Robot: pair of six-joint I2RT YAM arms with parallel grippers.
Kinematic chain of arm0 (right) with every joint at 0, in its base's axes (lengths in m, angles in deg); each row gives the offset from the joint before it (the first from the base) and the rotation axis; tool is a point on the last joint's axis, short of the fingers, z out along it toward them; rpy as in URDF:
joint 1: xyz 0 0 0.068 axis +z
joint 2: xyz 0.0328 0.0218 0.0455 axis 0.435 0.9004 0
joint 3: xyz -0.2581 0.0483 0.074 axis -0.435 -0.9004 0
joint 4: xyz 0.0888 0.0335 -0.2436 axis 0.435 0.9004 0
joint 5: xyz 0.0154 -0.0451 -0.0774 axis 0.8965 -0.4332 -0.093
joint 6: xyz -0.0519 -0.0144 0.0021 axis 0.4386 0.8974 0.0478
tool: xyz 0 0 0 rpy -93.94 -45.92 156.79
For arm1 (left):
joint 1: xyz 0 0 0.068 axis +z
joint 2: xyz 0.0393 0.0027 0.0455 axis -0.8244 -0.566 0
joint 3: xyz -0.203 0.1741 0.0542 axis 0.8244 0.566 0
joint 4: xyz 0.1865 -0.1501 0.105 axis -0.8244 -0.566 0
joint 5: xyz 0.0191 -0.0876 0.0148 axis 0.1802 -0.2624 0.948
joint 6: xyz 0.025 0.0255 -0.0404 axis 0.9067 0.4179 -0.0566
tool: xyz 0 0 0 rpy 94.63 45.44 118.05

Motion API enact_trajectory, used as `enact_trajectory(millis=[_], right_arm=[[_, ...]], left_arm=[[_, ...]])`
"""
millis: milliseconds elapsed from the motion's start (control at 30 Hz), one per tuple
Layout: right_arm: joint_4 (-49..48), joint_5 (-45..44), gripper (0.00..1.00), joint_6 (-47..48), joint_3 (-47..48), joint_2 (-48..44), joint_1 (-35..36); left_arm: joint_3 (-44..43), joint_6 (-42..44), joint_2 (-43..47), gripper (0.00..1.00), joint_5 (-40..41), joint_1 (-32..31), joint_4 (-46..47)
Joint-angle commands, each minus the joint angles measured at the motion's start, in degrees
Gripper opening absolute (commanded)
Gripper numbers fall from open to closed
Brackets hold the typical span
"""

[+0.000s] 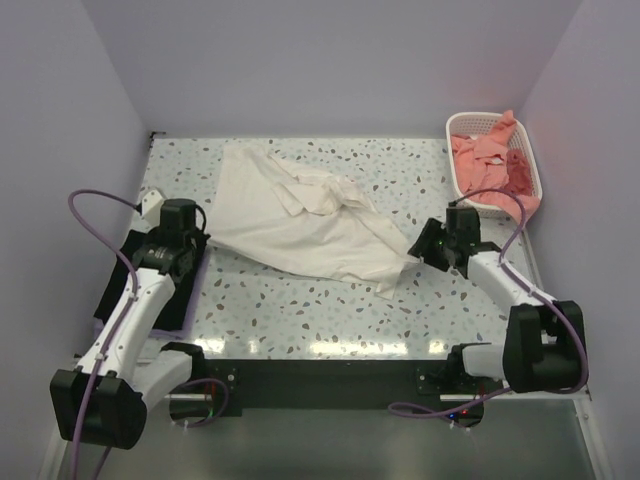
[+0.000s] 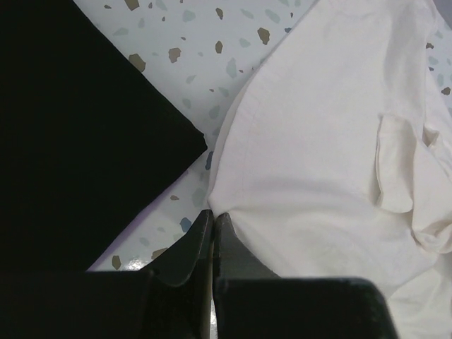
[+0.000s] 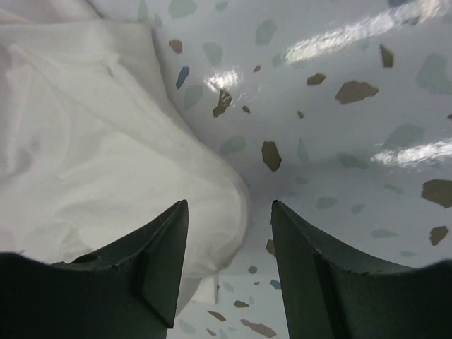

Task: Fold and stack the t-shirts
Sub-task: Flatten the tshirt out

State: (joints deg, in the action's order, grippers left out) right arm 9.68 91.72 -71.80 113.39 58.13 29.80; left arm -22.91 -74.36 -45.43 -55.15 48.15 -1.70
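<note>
The large cream-white t-shirt (image 1: 300, 225) lies crumpled across the middle of the table. My left gripper (image 1: 197, 243) is at its left edge. In the left wrist view the left gripper (image 2: 211, 214) is shut, and the cream-white t-shirt (image 2: 318, 141) bunches to a point at its tips. My right gripper (image 1: 422, 250) is at the shirt's right corner. There the right gripper (image 3: 229, 205) stands open, with a rounded fold of the cream-white t-shirt (image 3: 106, 162) between its fingers, nearer the left one. A black t-shirt (image 2: 85, 141) lies flat under my left arm on a lavender one (image 2: 152, 220).
A white lattice basket (image 1: 480, 120) at the back right corner holds salmon-pink t-shirts (image 1: 490, 160). The black t-shirt (image 1: 170, 295) sits near the table's left edge. Walls close in the left, back and right sides. Bare speckled tabletop (image 1: 320, 310) lies in front of the cream shirt.
</note>
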Motion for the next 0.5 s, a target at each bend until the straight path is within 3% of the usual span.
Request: enact_trajectory(millis=[0, 133, 233, 267, 333, 367, 400, 467], right_arm=[[-7.03, 5.02, 0.55, -4.77, -5.31, -2.60, 2.40], [-11.52, 6.86, 0.55, -8.65, -10.07, -3.57, 3.37], [-13.46, 7.49, 0.48, -10.41, -11.40, -3.05, 3.37], [-13.11, 6.35, 0.40, -10.42, -11.05, -2.61, 3.29], [-11.09, 5.64, 0.14, -9.98, -8.94, -2.52, 3.28], [-10.39, 4.94, 0.07, -9.89, -7.98, -2.78, 3.37], [-8.82, 3.80, 0.00, -9.63, -5.71, -3.65, 3.37], [-6.36, 2.31, 0.00, -9.01, -2.80, -4.71, 3.29]], left_arm=[[-3.00, 3.09, -0.38, 0.00, -2.10, 1.31, 0.70], [-3.09, 4.06, -0.12, 0.00, -3.15, 2.19, 1.49], [-2.91, 4.76, -0.12, 0.00, -3.68, 2.80, 2.11], [-3.00, 4.94, -0.29, 0.00, -4.12, 2.98, 2.28], [-3.44, 5.82, -0.82, 0.00, -4.65, 3.59, 2.72], [-4.40, 6.17, -0.99, 0.00, -4.82, 3.86, 2.72], [-5.01, 6.69, -1.26, 0.00, -4.91, 4.04, 2.81], [-7.38, 7.66, -1.43, 0.00, -5.61, 4.56, 3.34]])
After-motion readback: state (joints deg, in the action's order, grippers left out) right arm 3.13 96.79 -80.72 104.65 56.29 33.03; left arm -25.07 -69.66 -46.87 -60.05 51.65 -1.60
